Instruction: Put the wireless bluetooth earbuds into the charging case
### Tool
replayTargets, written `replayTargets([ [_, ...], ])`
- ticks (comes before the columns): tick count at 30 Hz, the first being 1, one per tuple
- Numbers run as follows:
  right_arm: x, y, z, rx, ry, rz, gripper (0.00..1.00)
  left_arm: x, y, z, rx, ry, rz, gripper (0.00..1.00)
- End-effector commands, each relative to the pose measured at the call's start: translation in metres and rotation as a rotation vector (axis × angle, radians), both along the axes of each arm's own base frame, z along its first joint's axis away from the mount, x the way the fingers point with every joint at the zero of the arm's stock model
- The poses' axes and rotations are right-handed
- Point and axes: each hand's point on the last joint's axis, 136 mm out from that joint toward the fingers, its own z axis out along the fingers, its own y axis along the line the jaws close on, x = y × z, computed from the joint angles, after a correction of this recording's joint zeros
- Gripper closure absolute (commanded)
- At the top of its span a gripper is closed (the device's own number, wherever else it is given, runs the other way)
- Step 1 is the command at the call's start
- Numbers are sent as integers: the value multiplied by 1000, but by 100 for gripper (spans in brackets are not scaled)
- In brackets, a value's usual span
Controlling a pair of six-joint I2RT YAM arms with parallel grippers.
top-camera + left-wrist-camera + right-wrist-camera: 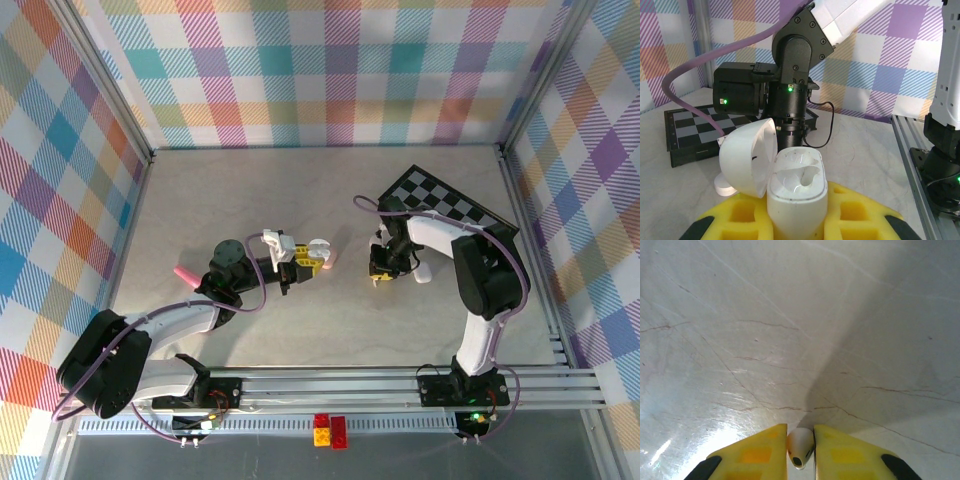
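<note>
We see the left fingers [742, 217] clamped on the charging case [797, 192], lid [747, 160] flipped back, wells up and tilted toward the other arm to receive; right fingers [757, 455] pinch one earbud [800, 442] low by the surface [790, 315], apart from the case, presumably for transfer.

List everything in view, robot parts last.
charging case: one, white, lid open, clamped in left gripper
earbud: one, white, pinched in right gripper
white items: two, on table beside right gripper; unidentifiable
pink item: one, on table by left arm; too small to identify
checkerboard: one, black-and-white, far right of table
bricks: count unclear, red and yellow, front rail
table: one, pale grey
left gripper: one, yellow fingers, shut on charging case
right gripper: one, yellow fingers, shut on earbud
</note>
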Motion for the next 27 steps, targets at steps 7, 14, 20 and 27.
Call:
replayTargets([
  [7, 16, 6, 28, 69, -192, -26, 81, 6, 5, 0, 7, -7, 34, 98],
  [14, 33, 16, 99, 249, -565, -17, 78, 20, 1, -12, 58, 13, 101, 98],
  [20, 29, 17, 170, 390, -829, -15, 80, 35, -17, -9, 20, 7, 109, 98],
  [27, 6, 26, 234, 578, -973, 38, 80, 42, -45, -3, -1, -15, 91, 98],
])
